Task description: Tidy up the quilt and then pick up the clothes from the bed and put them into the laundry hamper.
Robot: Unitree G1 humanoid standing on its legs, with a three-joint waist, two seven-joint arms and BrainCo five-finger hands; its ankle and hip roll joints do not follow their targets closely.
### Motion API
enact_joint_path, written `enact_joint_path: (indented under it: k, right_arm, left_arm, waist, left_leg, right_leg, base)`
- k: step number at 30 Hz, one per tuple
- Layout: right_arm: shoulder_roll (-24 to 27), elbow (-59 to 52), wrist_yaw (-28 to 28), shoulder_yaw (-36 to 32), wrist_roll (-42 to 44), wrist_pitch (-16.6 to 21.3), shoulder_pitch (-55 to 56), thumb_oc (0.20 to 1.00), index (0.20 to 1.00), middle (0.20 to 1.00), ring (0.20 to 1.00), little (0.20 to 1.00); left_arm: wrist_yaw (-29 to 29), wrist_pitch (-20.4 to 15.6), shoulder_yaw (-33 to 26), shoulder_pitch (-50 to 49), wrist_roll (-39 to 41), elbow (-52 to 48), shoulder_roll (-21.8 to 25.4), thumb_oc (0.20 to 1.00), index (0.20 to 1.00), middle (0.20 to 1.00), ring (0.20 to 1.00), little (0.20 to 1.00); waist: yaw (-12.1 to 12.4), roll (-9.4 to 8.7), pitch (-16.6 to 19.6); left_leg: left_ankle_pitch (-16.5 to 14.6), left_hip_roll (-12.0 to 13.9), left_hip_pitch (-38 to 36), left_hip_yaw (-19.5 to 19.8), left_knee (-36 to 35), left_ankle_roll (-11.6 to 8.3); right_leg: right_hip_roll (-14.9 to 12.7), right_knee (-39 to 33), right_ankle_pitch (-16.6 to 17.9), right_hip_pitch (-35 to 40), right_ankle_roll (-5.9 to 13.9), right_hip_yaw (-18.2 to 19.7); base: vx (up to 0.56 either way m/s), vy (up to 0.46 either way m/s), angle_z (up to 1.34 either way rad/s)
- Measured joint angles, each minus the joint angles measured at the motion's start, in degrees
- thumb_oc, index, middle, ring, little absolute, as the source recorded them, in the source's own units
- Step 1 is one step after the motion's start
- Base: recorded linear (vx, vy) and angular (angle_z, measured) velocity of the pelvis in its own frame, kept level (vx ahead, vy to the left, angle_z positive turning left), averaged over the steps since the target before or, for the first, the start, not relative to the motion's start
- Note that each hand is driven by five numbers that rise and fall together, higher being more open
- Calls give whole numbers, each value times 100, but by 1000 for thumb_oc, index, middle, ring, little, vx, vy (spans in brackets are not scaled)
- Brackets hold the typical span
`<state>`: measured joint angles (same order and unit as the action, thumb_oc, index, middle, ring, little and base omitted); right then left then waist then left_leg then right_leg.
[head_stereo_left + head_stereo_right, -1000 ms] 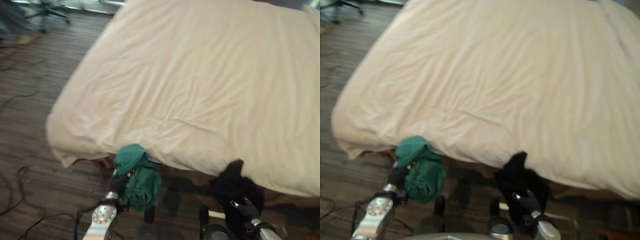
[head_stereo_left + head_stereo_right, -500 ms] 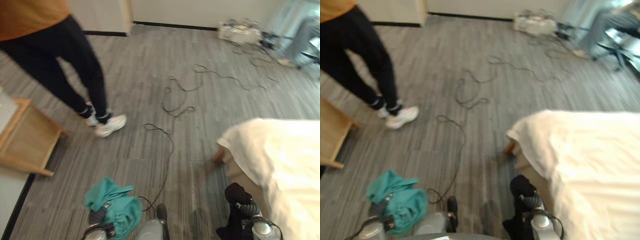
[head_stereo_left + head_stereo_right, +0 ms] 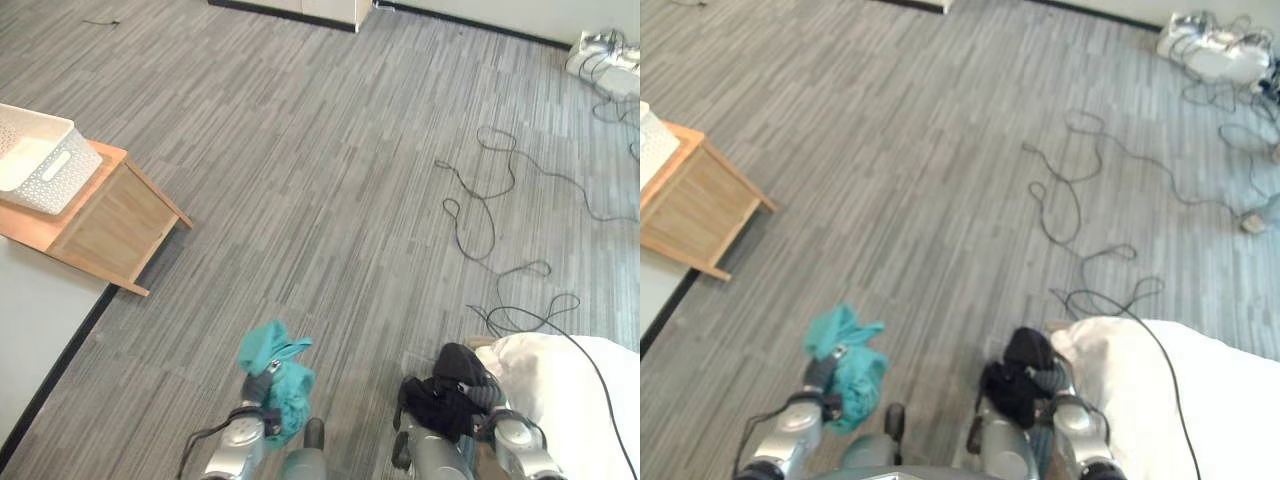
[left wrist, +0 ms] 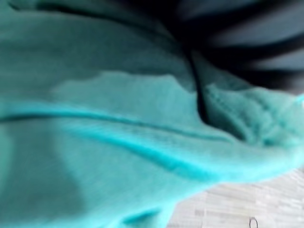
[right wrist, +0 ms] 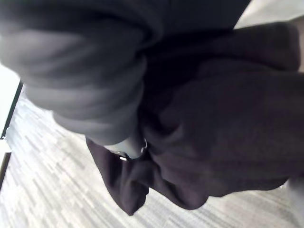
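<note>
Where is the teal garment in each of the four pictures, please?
Left eye view: teal garment bunched in the left hand, low and left of centre.
Right eye view: low left.
Left wrist view: teal cloth close up.
Right wrist view: black garment instead.
Shared landmark: wooden stand at the eye views' left edge.

Teal garment: bunched, held in the left robot hand above the floor. Black garment: crumpled, held in the right robot hand, beside the cream quilt corner. White perforated hamper: upright on the wooden stand.
</note>
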<state>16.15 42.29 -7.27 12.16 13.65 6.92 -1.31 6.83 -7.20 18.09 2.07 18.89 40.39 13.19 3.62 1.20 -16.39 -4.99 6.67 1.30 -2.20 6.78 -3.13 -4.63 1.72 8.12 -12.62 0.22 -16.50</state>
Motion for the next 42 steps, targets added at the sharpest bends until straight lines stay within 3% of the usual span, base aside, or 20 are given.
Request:
enact_joint_path:
  k: [3,4,5,6,7,9,12,14,16,19,23,25,27,29,32,33,34,36,39,42]
  right_arm:
    - [124,-65,-45,-11,-3,7,-218,200,200,200,200,200]
    - [123,-82,-75,13,-5,-19,-335,200,200,200,200,200]
    - [279,-125,-150,144,-20,-2,-578,200,200,200,200,200]
    - [410,-175,-173,174,-26,27,-655,200,200,200,200,200]
    - [395,-252,-224,178,-32,27,-533,200,200,200,200,200]
    - [369,-186,-293,139,-105,-13,-515,200,200,200,200,200]
    - [412,-178,-244,315,-253,-56,-360,200,200,200,200,200]
    - [282,-119,-244,656,-263,-49,13,200,200,200,200,200]
    - [246,81,-234,603,-375,-75,13,200,200,200,200,200]
    - [37,3,-242,591,-465,-48,-149,200,200,200,200,200]
    - [104,-353,-250,301,-466,59,-312,200,200,200,200,200]
    - [247,-312,-256,127,-486,84,-321,200,200,200,200,200]
    - [314,-335,-255,-2,-555,27,-233,200,200,200,200,200]
    - [285,-382,-185,149,-732,-49,-29,200,200,200,200,200]
    - [271,-426,-108,258,-1036,-41,216,200,200,200,200,200]
    - [354,-383,-92,290,-1146,-56,320,200,200,200,200,200]
    - [527,-443,-80,294,-1153,-85,260,200,200,200,200,200]
    - [753,-634,-21,419,-1192,-56,-17,200,200,200,200,200]
    - [741,-637,-7,445,-1322,-71,-331,200,200,200,200,200]
    - [734,-797,-16,672,-1382,-59,-393,200,200,200,200,200]
  left_arm:
    - [62,-3,284,630,1,31,-170,200,200,200,200,200]
    - [73,-5,282,689,0,2,-160,200,200,200,200,200]
    - [114,-7,241,727,-3,-46,-272,200,200,200,200,200]
    - [139,2,218,673,-13,-214,-338,200,200,200,200,200]
    - [136,-5,243,640,-90,-411,-275,200,200,200,200,200]
    - [175,4,174,764,-191,-393,-224,200,200,200,200,200]
    - [260,28,-305,514,-215,-200,-303,200,200,200,200,200]
    - [270,19,-433,514,-216,34,-209,200,200,200,200,200]
    - [346,18,-473,615,-213,101,-119,200,200,200,200,200]
    - [519,129,-497,478,-213,257,138,200,200,200,200,200]
    - [702,97,-457,648,-212,-64,331,200,200,200,200,200]
    - [701,68,-545,779,-216,-89,176,200,200,200,200,200]
    - [704,14,-531,931,-224,-42,26,200,200,200,200,200]
    - [743,-35,-637,868,-225,46,62,200,200,200,200,200]
    - [714,-199,-869,473,-193,126,172,200,200,200,200,200]
    - [687,-251,-987,316,-119,200,51,200,200,200,200,200]
    - [701,-244,-1035,299,45,137,-134,200,200,200,200,200]
    - [694,-232,-1040,58,141,145,-277,200,200,200,200,200]
    - [628,-225,-1012,4,138,172,-261,200,200,200,200,200]
    - [620,-254,-1043,-133,138,-6,-298,200,200,200,200,200]
  waist:
    - [160,-79,-362]
    - [151,-212,-436]
    - [323,-56,-478]
    - [381,224,-452]
    - [342,105,-445]
    - [570,-71,-554]
    - [750,68,-482]
    - [836,-394,-264]
    - [794,-653,-273]
    - [672,-610,-237]
    - [357,-522,-312]
    - [142,-403,-333]
    - [-80,-159,-388]
    - [-170,-108,-414]
    - [-216,-354,-287]
    - [-167,-425,-149]
    - [-95,-446,-177]
    - [310,-417,-142]
    - [553,-762,-301]
    - [901,-814,-341]
  left_leg:
    - [-113,-13,1415,105,2582,-335]
    - [-211,-97,1656,67,2601,-395]
    - [-215,85,1867,-93,1544,-264]
    - [-162,409,1958,-117,1128,-407]
    - [-29,345,2078,-104,810,-453]
    - [296,241,2549,-383,385,-357]
    - [76,195,2516,-596,-7,-198]
    - [-350,-63,2470,-765,215,-464]
    - [46,-385,2280,-838,474,81]
    - [334,-378,1749,-452,655,477]
    - [839,-452,1074,498,-343,482]
    - [629,-633,738,766,-699,418]
    - [412,-673,637,1126,-610,352]
    - [111,-492,220,1433,-412,199]
    - [-374,-156,-480,1528,-59,-119]
    - [-531,-65,-385,1430,638,-249]
    - [-400,258,498,965,2357,-16]
    - [213,340,1475,737,4168,188]
    - [-352,-272,1938,486,4102,94]
    - [-549,-684,2219,-338,2569,177]
  right_leg:
    - [-55,-37,-505,94,-327,-116]
    - [-30,-354,-645,201,-200,-20]
    - [204,-111,-996,81,-65,-35]
    - [341,1172,-1205,-230,-326,-123]
    - [160,1468,-1870,43,-280,79]
    - [40,1382,-1995,16,-392,-246]
    - [205,626,-1768,667,37,-466]
    - [40,668,-2119,943,389,-261]
    - [-280,2299,-2332,691,573,-112]
    - [-551,4869,-1710,-46,1039,257]
    - [-108,2553,-2022,-253,658,-343]
    - [-486,272,-1551,-444,766,-203]
    - [-1035,-655,-906,-644,950,166]
    - [-1466,-594,-198,-816,909,291]
    - [-1253,-74,54,-402,844,197]
    - [-1054,402,269,-366,691,176]
    - [-869,741,-4,-454,338,42]
    - [-333,531,-404,-114,-48,49]
    - [-112,-47,-379,510,-117,151]
    - [189,-573,-1067,1527,61,-111]
  base:
    - [315,-27,1]
    - [306,52,-39]
    - [456,73,-68]
    - [451,52,-47]
    - [457,40,15]
    - [480,31,-19]
    - [607,25,-38]
    - [535,57,70]
    - [676,99,98]
    - [566,-43,77]
    - [621,-234,96]
    - [855,-510,121]
    - [648,-383,124]
    - [820,-460,96]
    - [431,-353,79]
    - [527,-763,65]
    - [387,-616,31]
    - [405,-342,-43]
    - [519,-178,-19]
    - [525,-80,12]
